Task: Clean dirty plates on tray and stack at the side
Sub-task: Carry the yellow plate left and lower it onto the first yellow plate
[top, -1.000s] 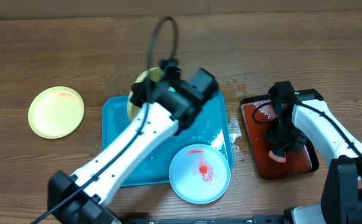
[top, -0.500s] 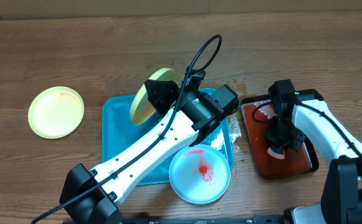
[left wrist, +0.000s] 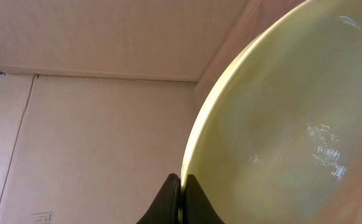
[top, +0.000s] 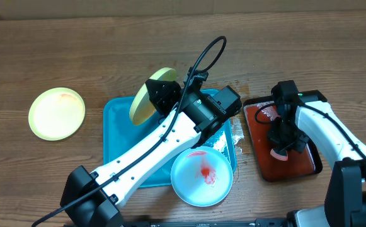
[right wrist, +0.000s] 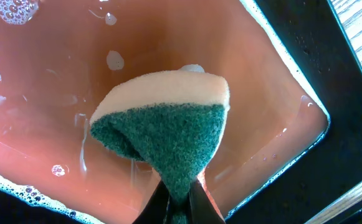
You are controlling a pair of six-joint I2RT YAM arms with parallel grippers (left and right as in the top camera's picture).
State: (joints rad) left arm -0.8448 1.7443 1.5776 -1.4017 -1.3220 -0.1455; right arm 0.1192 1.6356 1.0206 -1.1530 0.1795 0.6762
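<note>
**Yellow-green plate held on edge**

My left tool is clenched on the plate's rim, holding it steeply tilted over the back edge of the turquoise tray. My right tool pinches a sponge over the black tray. The smeared pale blue plate overlaps the turquoise tray's front-right corner.

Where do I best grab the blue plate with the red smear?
By its rim at the near edge, coming in from the front. The blue plate lies flat and shallow, so only the thin rim can be pinched. Its near part sticks out past the tray's front edge, which probably leaves a gap underneath.
</note>
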